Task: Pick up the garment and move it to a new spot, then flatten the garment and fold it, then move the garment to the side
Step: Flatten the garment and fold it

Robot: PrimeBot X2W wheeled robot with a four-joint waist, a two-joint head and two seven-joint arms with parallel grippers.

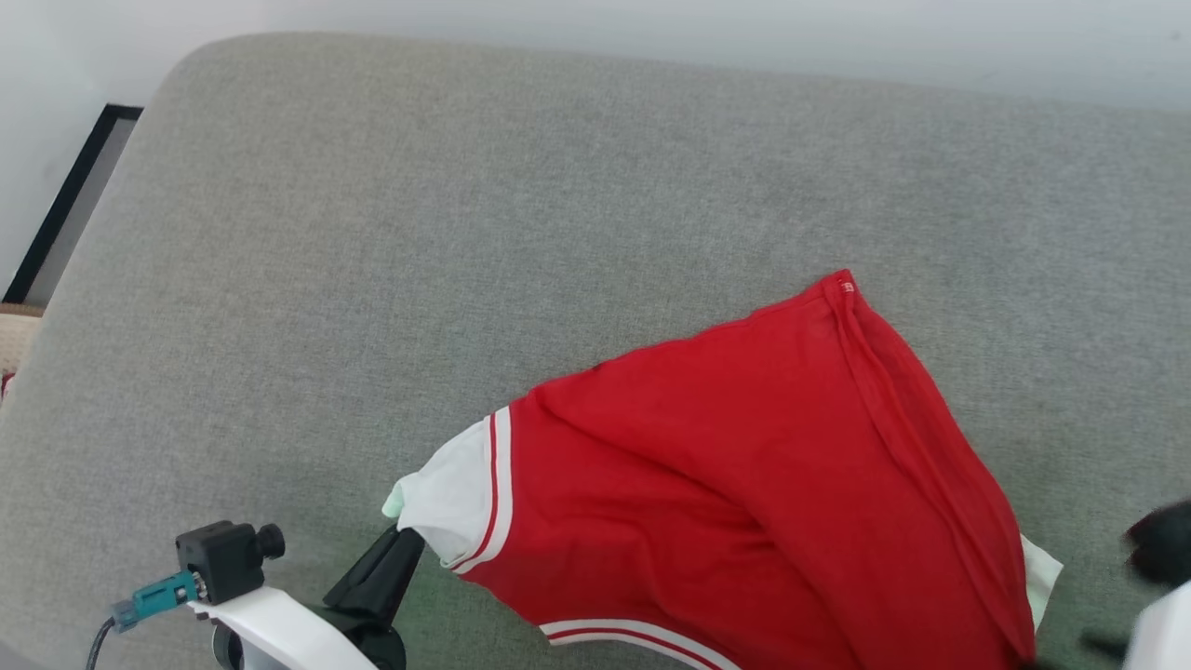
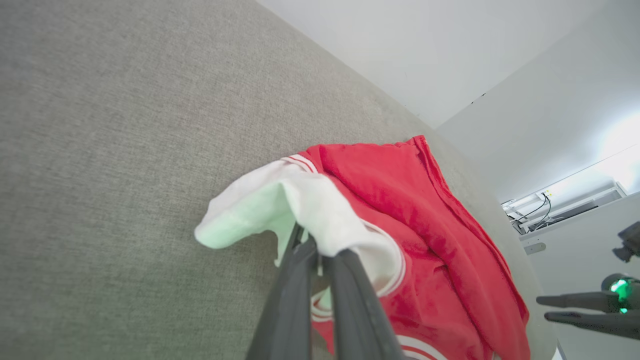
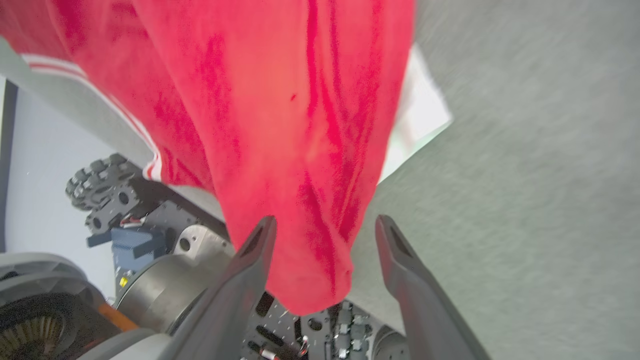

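left gripper point(image 2: 317, 247) clamps the garment point(image 1: 726, 484) by its white sleeve point(image 2: 325, 210), likely to anchor it; right gripper point(image 3: 325, 222) stands wide, cloth loose between.

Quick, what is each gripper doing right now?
Left gripper: closed on the white sleeve of the shirt.
Right gripper: open; shirt fabric hangs between its fingers, not gripped.

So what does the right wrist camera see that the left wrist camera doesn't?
Right wrist view: the robot's wheeled base down below, and red cloth hanging loose between the open fingers of the right hand.
Left wrist view: the left hand shut on the white sleeve, plus a white wall behind.
Both: the red shirt and the grey cushion.
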